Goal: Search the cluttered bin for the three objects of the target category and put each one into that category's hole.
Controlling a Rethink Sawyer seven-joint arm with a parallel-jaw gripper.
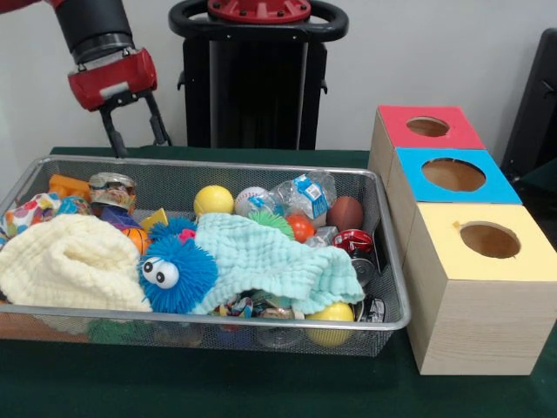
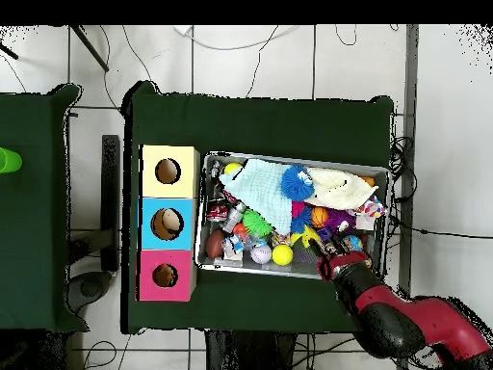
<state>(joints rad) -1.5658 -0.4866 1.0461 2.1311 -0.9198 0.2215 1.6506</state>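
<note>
You are hunting in the bin (image 1: 390, 261) for three things of one kind, but nothing here tells you which kind, so you must pick from what you see. The balls are the easy guess: a yellow ball (image 1: 213, 199) and a baseball (image 1: 249, 199) sit near the back wall, a brown football (image 1: 345, 212) lies toward the boxes, an orange ball (image 1: 300, 228) peeks out by the blue cloth (image 1: 270, 261), and another yellow ball (image 1: 331, 321) sits low at the front. A fuzzy blue toy (image 1: 177, 270) with big eyes and a cream cloth (image 1: 70, 261) cover a lot of the rest, so more may hide under them.

The hand (image 1: 134, 131) is above the back corner of the bin, away from the boxes. Its two fingers stand apart and hold nothing. So you look to be at the searching step, with nothing picked yet.

Three boxes stand in a row beside the bin on the green counter (image 1: 261, 383): the red box (image 1: 426, 127), the blue box (image 1: 452, 175) and the yellow box (image 1: 487, 239), each with a round hole on top. From above, something pale seems to sit in the blue box's hole.

Next, you likely need to bring the hand down over one thing that lies clear, like the yellow ball at the back, and keep off the mesh wall. Round balls can roll away, so close on the middle.
</note>
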